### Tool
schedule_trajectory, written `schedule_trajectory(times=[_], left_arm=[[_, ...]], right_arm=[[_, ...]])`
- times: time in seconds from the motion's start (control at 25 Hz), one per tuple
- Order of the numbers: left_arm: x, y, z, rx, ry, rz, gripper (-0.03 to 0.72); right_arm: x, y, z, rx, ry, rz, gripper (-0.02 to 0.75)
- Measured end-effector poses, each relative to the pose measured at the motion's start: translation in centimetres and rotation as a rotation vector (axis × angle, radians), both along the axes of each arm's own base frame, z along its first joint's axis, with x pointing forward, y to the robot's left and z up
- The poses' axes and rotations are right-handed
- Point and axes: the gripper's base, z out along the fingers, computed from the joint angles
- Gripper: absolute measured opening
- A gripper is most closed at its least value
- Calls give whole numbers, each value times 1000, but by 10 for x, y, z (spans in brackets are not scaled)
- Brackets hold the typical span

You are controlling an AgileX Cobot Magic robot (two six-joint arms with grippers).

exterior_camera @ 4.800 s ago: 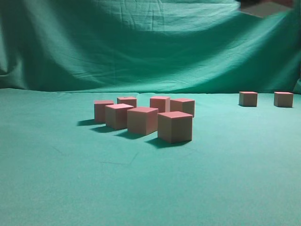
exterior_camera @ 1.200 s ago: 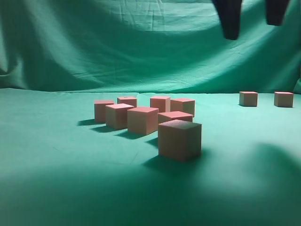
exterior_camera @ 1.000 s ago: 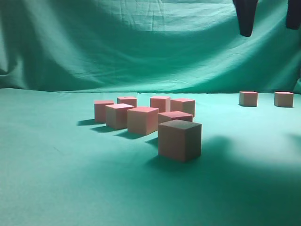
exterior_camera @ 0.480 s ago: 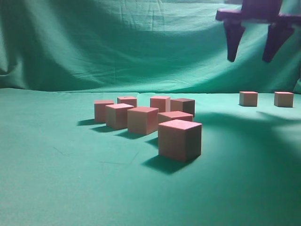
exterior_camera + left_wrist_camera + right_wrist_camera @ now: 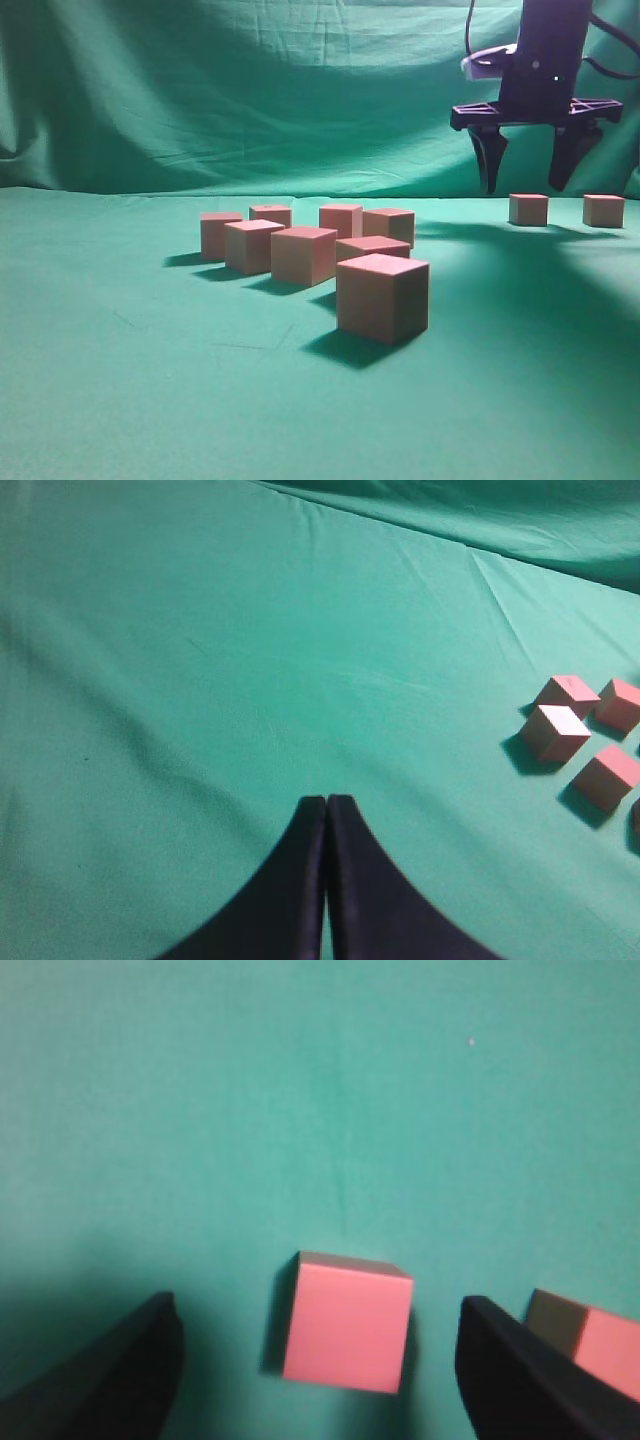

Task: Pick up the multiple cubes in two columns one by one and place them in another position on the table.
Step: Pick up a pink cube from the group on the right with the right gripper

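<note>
Ten cubes sit on one bench [image 5: 120,400]: eight cubes [image 5: 303,255] clustered left of centre, counting the nearest one [image 5: 382,297], and two cubes [image 5: 528,209] apart at far right. Two pincers show, the right pincer [image 5: 528,185] and the left pincer [image 5: 327,805].

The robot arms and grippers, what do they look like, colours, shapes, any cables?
The right gripper is black with a purplish tint: a wide crossbar carrying two tapering, curved fingers, beneath a dark upright wrist section with a light grey patch and thin dark cables trailing above. The left gripper shows only two smooth, matte black fingers narrowing to points. No markings are visible.
</note>
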Motion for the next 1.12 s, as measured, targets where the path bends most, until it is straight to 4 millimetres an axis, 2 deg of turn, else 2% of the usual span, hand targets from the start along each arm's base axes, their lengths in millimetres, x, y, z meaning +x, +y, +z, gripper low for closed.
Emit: schedule_trajectory(times=[0.28, 0.4, 0.64, 0.68, 0.84, 1.12], left_arm=[[0, 0, 0, 0, 0, 0, 0], [0, 0, 0, 0, 0, 0, 0], [0, 0, 0, 0, 0, 0, 0], [0, 0, 0, 0, 0, 0, 0], [0, 0, 0, 0, 0, 0, 0], [0, 0, 0, 0, 0, 0, 0]], right_arm=[[5, 0, -24, -3, 22, -8, 554], [6, -1, -26, 2, 24, -12, 554], [6, -2, -22, 0, 32, -17, 271], [6, -2, -19, -1, 41, -19, 261], [9, -2, 6, 3, 40, -29, 274], [-12, 1, 90, 22, -35, -30, 274]])
